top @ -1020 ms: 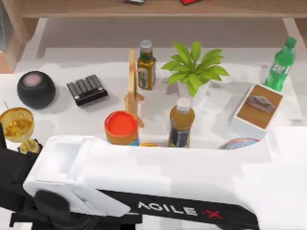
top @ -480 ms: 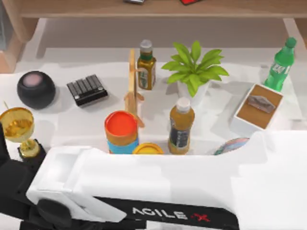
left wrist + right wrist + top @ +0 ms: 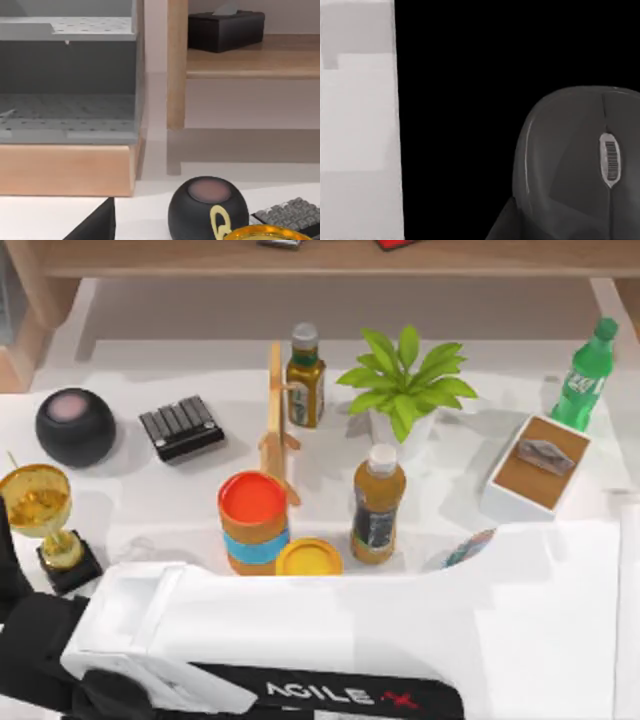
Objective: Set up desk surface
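The desk surface (image 3: 150, 500) is a broad white tabletop crowded with objects. A large white AgileX arm (image 3: 400, 640) lies across its near edge in the top view and hides that strip of the desk. My left arm's black links (image 3: 30, 640) sit at the near left, beside a gold trophy (image 3: 40, 505). A dark wedge of my left gripper (image 3: 95, 225) shows in the left wrist view, facing a black round speaker (image 3: 207, 210). In the right wrist view, a grey mouse (image 3: 580, 165) lies on a black ground, with a dark edge of my right gripper (image 3: 500, 222) close by it.
On the desk stand the speaker (image 3: 75, 427), a black keypad (image 3: 181, 427), a wooden stand (image 3: 277, 420), a sauce bottle (image 3: 305, 375), a potted plant (image 3: 405, 385), a green bottle (image 3: 585, 375), a brown-topped white box (image 3: 538, 472), an orange-lidded can (image 3: 253, 520), a yellow lid (image 3: 309, 557) and a juice bottle (image 3: 378, 502). A wooden shelf (image 3: 320, 260) runs along the back.
The white arm has slid toward the near edge, uncovering the yellow lid, the base of the can and the trophy's foot. The objects on the desk have not moved.
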